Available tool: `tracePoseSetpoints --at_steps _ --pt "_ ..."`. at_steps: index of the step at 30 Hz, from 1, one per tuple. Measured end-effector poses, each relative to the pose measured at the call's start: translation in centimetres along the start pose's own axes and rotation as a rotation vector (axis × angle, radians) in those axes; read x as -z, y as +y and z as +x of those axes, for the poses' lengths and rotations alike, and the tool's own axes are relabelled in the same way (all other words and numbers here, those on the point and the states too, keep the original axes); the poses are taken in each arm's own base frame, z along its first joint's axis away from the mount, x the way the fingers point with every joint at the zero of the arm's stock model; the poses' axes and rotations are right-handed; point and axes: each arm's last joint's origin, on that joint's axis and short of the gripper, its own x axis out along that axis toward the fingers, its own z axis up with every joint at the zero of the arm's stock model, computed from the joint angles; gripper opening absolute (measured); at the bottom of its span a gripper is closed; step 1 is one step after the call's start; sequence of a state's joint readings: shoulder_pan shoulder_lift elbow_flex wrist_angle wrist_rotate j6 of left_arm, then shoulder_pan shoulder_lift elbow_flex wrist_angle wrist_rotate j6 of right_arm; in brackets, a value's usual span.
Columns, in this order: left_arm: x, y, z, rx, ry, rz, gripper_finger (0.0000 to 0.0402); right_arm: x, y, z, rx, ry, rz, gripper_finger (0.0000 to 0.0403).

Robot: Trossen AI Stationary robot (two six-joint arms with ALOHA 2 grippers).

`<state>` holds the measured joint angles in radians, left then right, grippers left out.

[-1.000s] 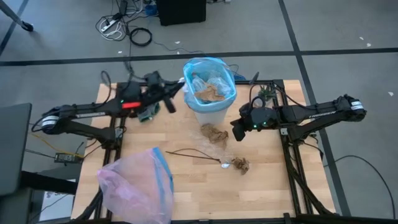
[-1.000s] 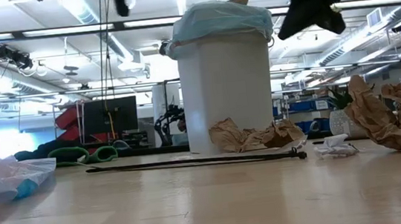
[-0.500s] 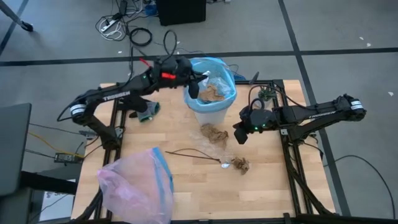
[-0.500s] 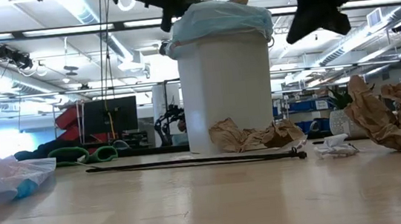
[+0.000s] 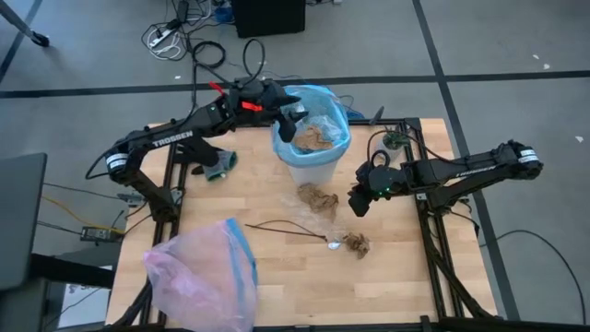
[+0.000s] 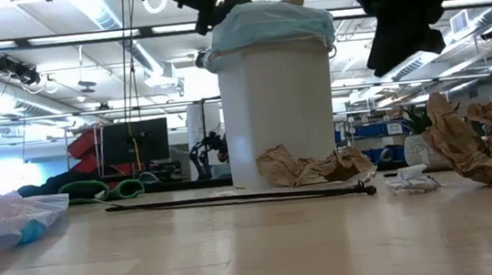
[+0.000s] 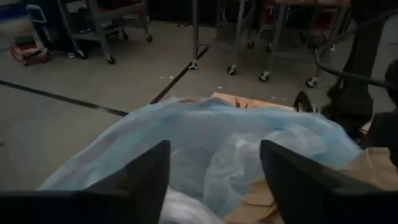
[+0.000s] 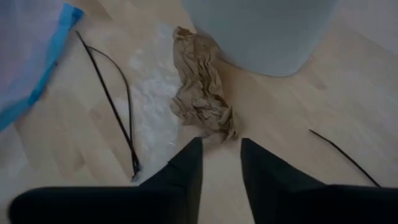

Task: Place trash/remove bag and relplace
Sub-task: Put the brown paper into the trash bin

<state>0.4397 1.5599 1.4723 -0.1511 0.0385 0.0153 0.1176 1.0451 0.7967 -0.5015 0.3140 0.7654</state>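
You had a pale wooden plank worktop [image 5: 277, 277], smooth and faintly glossy. The white plastic bin [image 6: 278, 116] looked matt, lined with a thin, crinkly light-blue translucent plastic bag [image 5: 313, 95]. Brown crumpled paper-like trash [image 8: 202, 93] looked rough and dry. The pale pink translucent plastic bag [image 5: 198, 277] looked soft and filmy.

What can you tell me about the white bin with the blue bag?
The white bin stands upright at the table's far middle, a plain round plastic-looking tub. A thin light-blue bag lines it, folded over the rim, holding brown crumpled trash. A brown paper clump lies at its foot.
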Motion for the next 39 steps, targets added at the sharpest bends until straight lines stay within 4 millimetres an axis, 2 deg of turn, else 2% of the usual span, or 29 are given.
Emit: tracePoseSetpoints --at_steps 3,6,10,14,17,21,24,29,34,39 --pt "-0.6 0.0 -0.6 -0.011 -0.026 -0.054 0.0282 0.4 -0.3 0.3 0.009 0.010 -0.005 0.0138" --pt "-2.2 -0.1 -2.2 -0.001 -0.071 -0.073 0.0283 1.1 -0.7 0.9 0.019 0.014 0.011 0.0164" --pt "-4.4 -0.8 -5.6 0.023 -0.077 -0.035 0.0268 2.9 -1.7 2.2 0.018 0.039 0.078 0.0184" --pt "-4.5 -1.8 -8.8 0.059 0.032 0.016 0.0248 4.5 -2.0 3.1 -0.041 0.030 0.099 0.0189" --pt "-3.3 -2.6 -10.2 0.087 0.175 0.020 0.0239 5.0 -2.2 3.5 -0.061 -0.028 0.074 0.0189" --pt "-1.4 -3.7 -10.7 0.118 0.373 -0.012 0.0237 5.1 -2.4 3.9 -0.036 -0.061 -0.018 0.0196" --pt "0.3 -4.6 -10.3 0.140 0.458 -0.035 0.0236 5.1 -2.3 4.6 -0.032 -0.068 -0.114 0.0209" --pt "4.7 -6.5 -9.2 0.169 0.618 -0.056 0.0236 5.3 -1.7 6.8 -0.058 -0.069 -0.241 0.0241" --pt "8.4 -8.2 -8.4 0.185 0.694 -0.103 0.0236 5.8 -1.3 9.1 -0.017 -0.118 -0.323 0.0269" --pt "9.5 -9.4 -8.1 0.201 0.681 -0.146 0.0236 6.6 -2.1 11.2 0.097 -0.111 -0.331 0.0272"
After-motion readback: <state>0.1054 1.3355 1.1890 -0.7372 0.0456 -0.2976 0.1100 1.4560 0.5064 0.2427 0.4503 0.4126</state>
